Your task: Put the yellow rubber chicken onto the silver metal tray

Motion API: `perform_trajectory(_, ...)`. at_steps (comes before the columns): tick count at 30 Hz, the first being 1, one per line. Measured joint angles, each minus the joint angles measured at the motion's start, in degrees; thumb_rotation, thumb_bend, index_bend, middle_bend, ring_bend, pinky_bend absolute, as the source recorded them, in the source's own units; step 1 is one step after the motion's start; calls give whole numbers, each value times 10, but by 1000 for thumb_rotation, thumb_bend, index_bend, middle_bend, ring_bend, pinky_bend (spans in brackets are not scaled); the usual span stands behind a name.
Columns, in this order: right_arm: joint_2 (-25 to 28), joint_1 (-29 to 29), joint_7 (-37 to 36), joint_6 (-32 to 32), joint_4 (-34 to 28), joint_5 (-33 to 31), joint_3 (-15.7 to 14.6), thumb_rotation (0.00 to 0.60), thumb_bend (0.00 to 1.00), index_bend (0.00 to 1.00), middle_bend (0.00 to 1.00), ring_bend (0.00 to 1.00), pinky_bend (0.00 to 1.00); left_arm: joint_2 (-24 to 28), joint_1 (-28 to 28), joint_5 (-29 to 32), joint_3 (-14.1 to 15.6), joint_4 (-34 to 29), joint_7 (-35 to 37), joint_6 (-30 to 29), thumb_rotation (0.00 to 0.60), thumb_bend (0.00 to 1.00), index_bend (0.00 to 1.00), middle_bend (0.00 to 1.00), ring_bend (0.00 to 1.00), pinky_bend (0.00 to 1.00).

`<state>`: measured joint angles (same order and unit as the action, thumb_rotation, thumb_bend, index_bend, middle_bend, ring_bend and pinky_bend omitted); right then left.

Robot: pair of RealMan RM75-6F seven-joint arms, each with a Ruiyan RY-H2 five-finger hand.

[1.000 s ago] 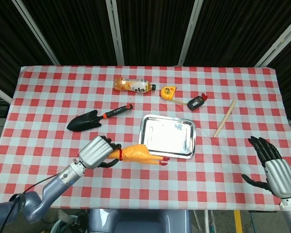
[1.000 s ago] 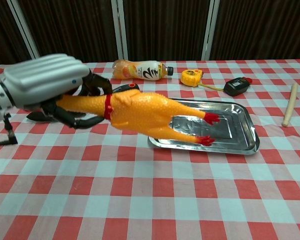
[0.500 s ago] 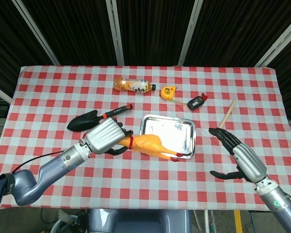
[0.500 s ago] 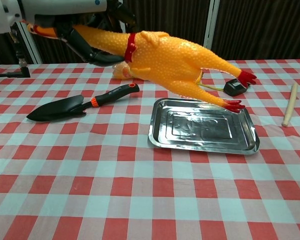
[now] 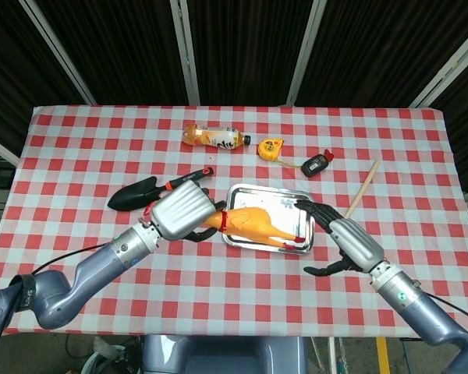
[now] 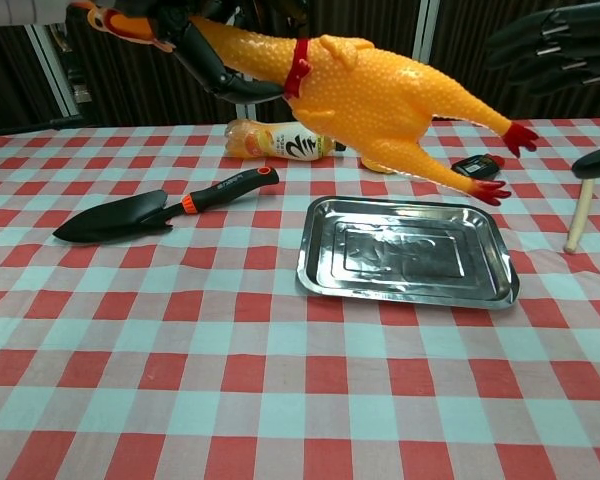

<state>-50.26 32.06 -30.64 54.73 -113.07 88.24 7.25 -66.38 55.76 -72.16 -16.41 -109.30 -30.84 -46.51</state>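
Yellow rubber chicken [image 5: 253,224] is probably light and soft, a hollow squeaky body that would give under a firm squeeze and flop at its long ends, so the thin neck by the red collar looks the surest place to hold it, with the plump body as a second choice. It is pebbled all over, orange-yellow, with a red band at the neck and small red feet on tapering legs. At this moment it hangs in the air above the silver metal tray [image 6: 480,292], not touching it, feet toward the counter's right edge. The left robot hand [image 5: 183,212] holds it by the neck, dark fingers wrapped round just behind the collar. The right robot hand [image 5: 345,241] hovers just beside the tray's right rim with fingers spread and nothing in them. Being smooth metal, the tray may let the rubber slide a little when it lands.
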Motion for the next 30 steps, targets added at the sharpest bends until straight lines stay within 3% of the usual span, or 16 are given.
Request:
perform_trajectory(17,-26,56,15,-98,11,-123,22,600,191,6,45,0,0,-84,83,129,11,27,-92,-8,600,698,715,703,604,690)
perform_trajectory(24,-42,60,36,-108,26,-161,23,600,199,138,45,0,0,-117,119,180,16,34,-131,-26,600,693,705,696,604,690)
perform_trajectory(30,-51,58,38,-109,42,-189,26,600,287,216,74,0,0,-128,139,209,19,28,-150,-40,600,693,706,696,604,690)
